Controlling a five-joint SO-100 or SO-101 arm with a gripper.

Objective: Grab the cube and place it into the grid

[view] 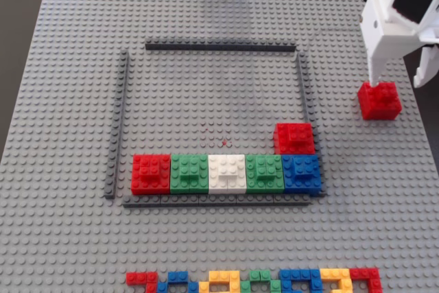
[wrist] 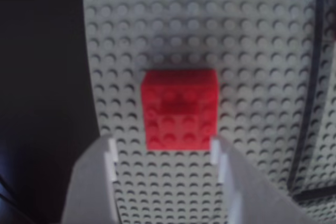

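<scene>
While the jaws stand spread, the cube [wrist: 180, 109] lies just beyond their tips, off-centre between them.

We see bare studs all around the cube [view: 379, 100] near the bench's right edge, so our tool [view: 398, 77] meets nothing there. Inside the grid [view: 212, 101] the far part lies open; a row of blocks [view: 226, 173] and another red block [view: 295, 138] fill its near edge.
</scene>
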